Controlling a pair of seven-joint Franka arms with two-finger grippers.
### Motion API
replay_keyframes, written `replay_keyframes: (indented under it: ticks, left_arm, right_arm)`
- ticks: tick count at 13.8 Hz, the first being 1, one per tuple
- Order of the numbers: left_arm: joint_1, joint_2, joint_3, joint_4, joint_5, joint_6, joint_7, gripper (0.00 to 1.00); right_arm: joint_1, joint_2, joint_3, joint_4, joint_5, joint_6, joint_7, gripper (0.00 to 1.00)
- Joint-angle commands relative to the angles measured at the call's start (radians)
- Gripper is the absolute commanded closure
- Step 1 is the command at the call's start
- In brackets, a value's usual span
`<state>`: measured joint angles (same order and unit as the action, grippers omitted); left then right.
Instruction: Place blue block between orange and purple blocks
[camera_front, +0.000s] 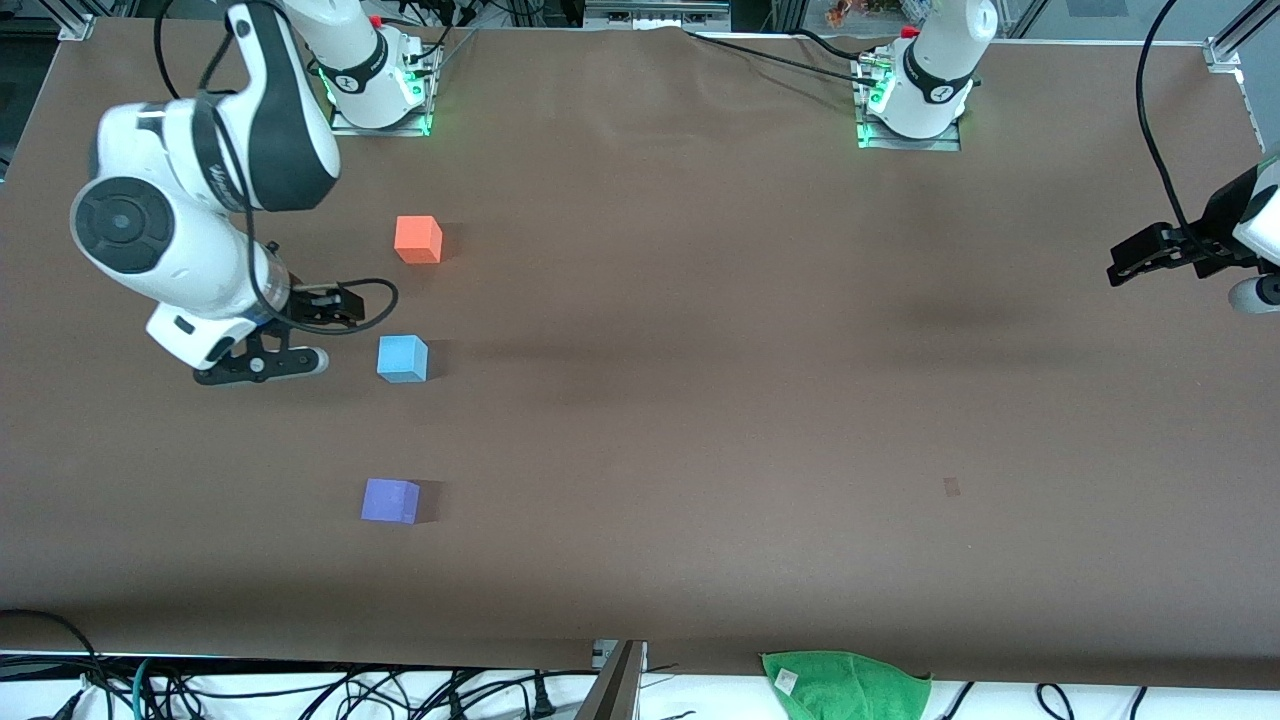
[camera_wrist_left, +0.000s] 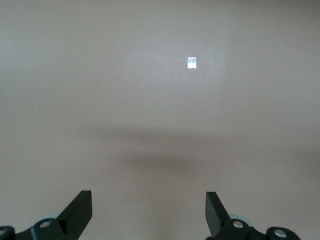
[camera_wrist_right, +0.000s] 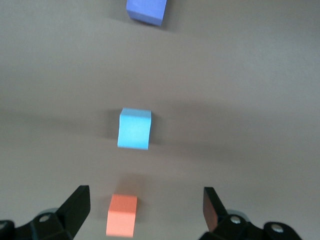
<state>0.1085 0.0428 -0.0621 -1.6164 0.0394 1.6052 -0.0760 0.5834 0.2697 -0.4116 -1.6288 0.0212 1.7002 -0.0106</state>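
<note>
I see the blue block (camera_front: 402, 359) resting on the worktop (camera_front: 700, 400) between the orange block (camera_front: 418, 240) and purple block (camera_front: 390, 501), roughly in line. My right tool (camera_front: 262, 362) hangs beside it, jaws apart, empty; the left tool (camera_front: 1150, 255) waits at its end, jaws apart.

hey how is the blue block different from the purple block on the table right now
Colour: the blue block is light sky blue, while the purple block is a darker violet.
Place: the blue block lies farther from the front camera, between the purple block and the orange block; the purple block is the nearest of the three.
Neighbour: the open right gripper is beside the blue block, not the purple one.
Both are small matte cubes of equal size, resting free on the table.
</note>
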Motion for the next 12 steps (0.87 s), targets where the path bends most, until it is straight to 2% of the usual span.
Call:
replay_keyframes:
  ticks: [1, 6, 9, 10, 12]
  left_arm:
    - [0.0, 0.006, -0.005, 0.02, 0.023, -0.008, -0.007, 0.0]
    - [-0.001, 0.006, -0.005, 0.02, 0.023, -0.008, -0.007, 0.0]
    - [0.0, 0.006, -0.005, 0.02, 0.022, -0.008, -0.007, 0.0]
    - [0.0, 0.006, -0.005, 0.02, 0.022, -0.008, -0.007, 0.0]
    - [0.0, 0.006, -0.005, 0.02, 0.022, -0.008, -0.007, 0.0]
  right_arm:
    - [0.003, 0.016, -0.039, 0.114, 0.016, -0.137, -0.055, 0.0]
    - [-0.017, 0.006, -0.041, 0.289, 0.014, -0.359, -0.048, 0.0]
    - [-0.054, -0.044, -0.024, 0.288, 0.01, -0.378, -0.046, 0.0]
    - [-0.081, -0.056, 0.009, 0.287, 0.011, -0.384, -0.046, 0.0]
    - [-0.213, -0.079, 0.173, 0.274, 0.002, -0.384, -0.046, 0.0]
